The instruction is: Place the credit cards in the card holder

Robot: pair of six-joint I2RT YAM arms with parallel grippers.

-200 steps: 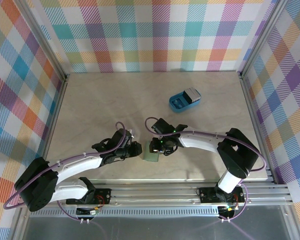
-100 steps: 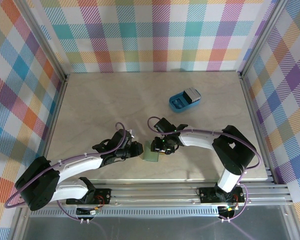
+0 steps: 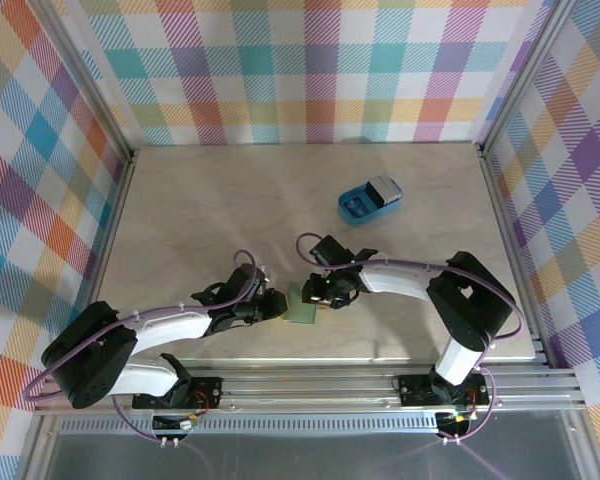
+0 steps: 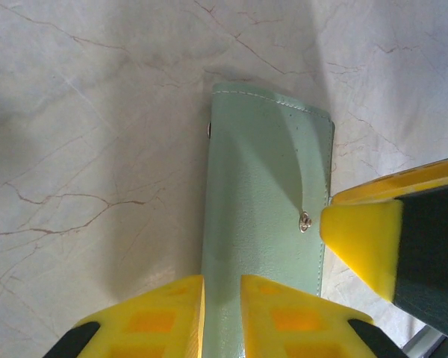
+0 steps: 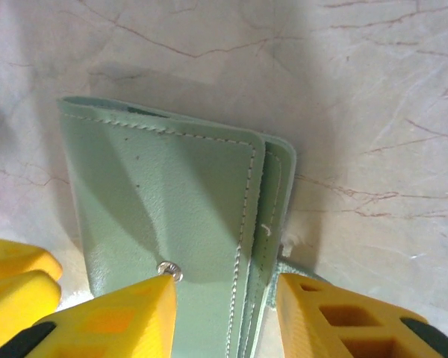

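The sage-green card holder (image 3: 302,306) lies flat and folded near the table's front edge, between both arms. My left gripper (image 3: 277,305) stands over its left edge with a narrow gap. In the left wrist view the card holder (image 4: 265,194) fills that gap at the left gripper (image 4: 222,313), with one finger beside the edge and one over the face. My right gripper (image 3: 325,292) is open. In the right wrist view it (image 5: 225,313) straddles the layered, stitched edge of the card holder (image 5: 164,201), one fingertip at the snap. Grey-white credit cards (image 3: 386,187) rest on the blue tray.
The blue plastic tray (image 3: 358,208) sits at the back right of the marble-look table. Plaid walls and metal posts close in three sides. A rail (image 3: 310,382) runs along the front edge, in front of the card holder. The right gripper's fingertip (image 4: 362,239) shows in the left wrist view.
My left gripper has come down a little at the card holder's left edge, and the card holder has shifted slightly toward the front. The right gripper has barely moved.
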